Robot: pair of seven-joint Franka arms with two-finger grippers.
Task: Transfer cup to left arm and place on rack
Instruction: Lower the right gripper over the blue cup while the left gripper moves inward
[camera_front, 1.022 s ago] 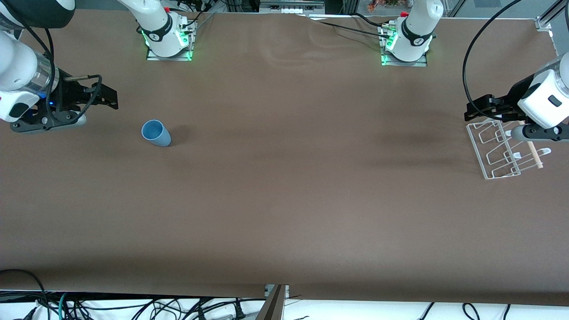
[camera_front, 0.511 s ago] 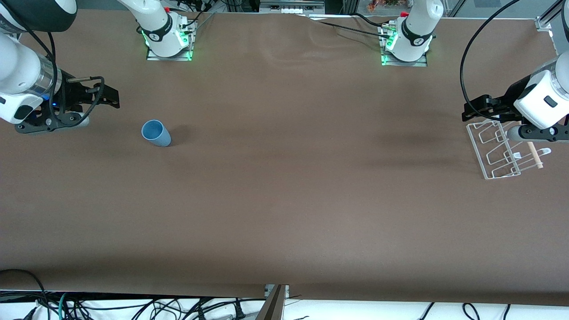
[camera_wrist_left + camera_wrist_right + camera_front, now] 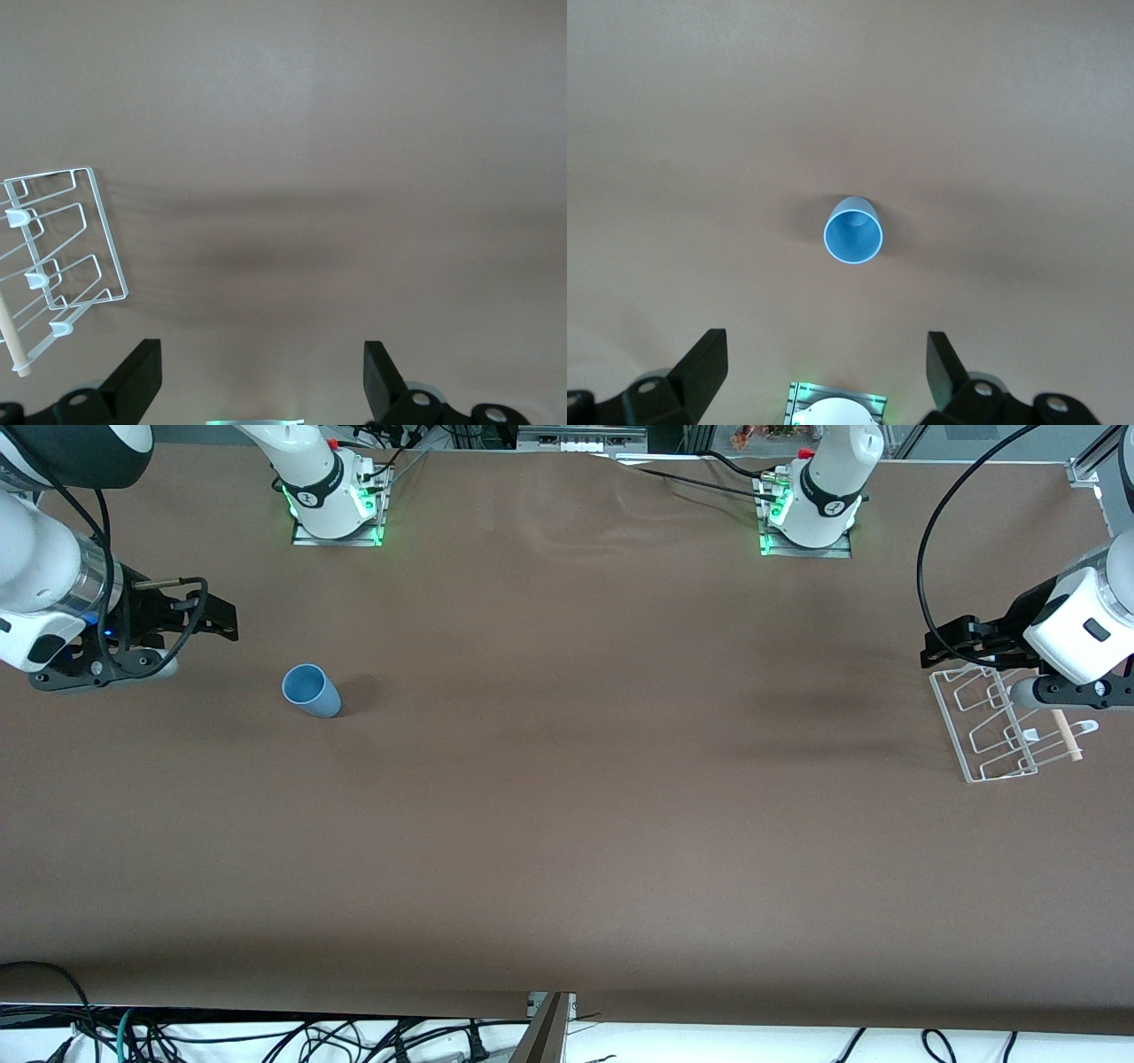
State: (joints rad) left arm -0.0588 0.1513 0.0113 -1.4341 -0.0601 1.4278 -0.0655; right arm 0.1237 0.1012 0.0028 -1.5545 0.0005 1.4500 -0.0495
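I see open bench (image 3: 567, 824) all round the cup (image 3: 311, 690), which stands upright and alone toward the right arm's end, so my right gripper (image 3: 213, 620), jaws wide, has nothing in its way. The whole middle of the bench lies bare. At the left arm's end, the rack (image 3: 997, 731) sits off to one side of my left gripper (image 3: 952, 642), jaws spread.

cup (image 3: 311, 691) on table (image 3: 567, 824), rack (image 3: 1005, 722) well apart
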